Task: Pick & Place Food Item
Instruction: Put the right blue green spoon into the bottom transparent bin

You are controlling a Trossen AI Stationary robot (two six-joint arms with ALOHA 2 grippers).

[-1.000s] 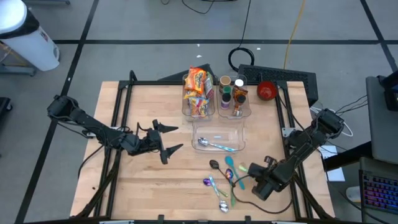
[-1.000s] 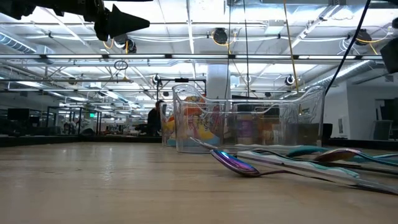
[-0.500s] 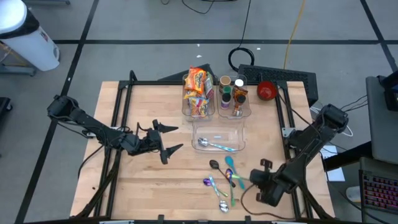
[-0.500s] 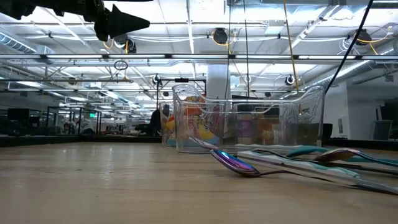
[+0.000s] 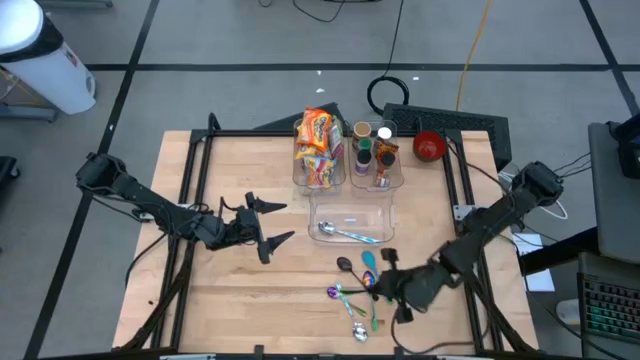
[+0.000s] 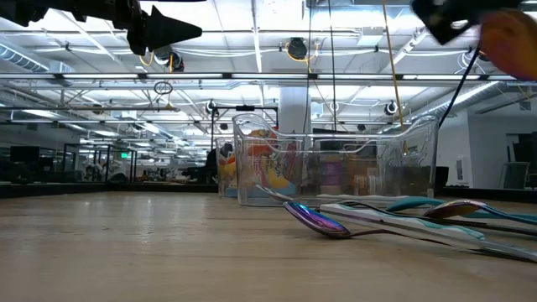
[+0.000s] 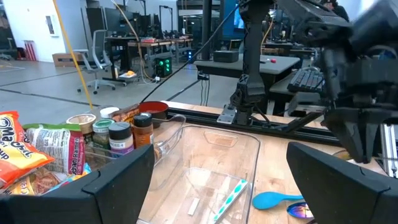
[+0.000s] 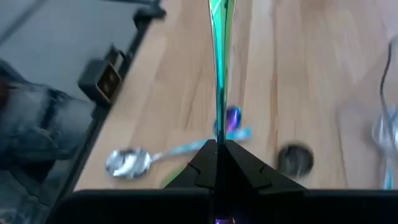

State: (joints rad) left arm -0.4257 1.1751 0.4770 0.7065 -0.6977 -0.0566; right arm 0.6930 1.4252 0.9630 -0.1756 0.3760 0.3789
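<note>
Overhead, right arm's fingers (image 5: 388, 290) clenched on iridescent spoon (image 8: 219, 74), left arm's fingers (image 5: 272, 224) spread, empty.

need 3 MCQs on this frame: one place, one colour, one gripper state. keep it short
1. Where does the silver spoon with the teal handle lie?
A. inside the empty clear tray
B. on the black keyboard
C. in the bin with the snack bags

2. What colour is the bowl by the keyboard?
A. blue
B. red
C. white

3. How is the right gripper?
A. wide open, holding nothing
B. shut on a snack bag
C. shut on a thin iridescent utensil

Answers:
1 A: the high view shows it within the clear tray walls.
2 B: it shows red near the table's far right corner.
3 C: the right wrist view shows the iridescent utensil running out from between the closed fingers.
</note>
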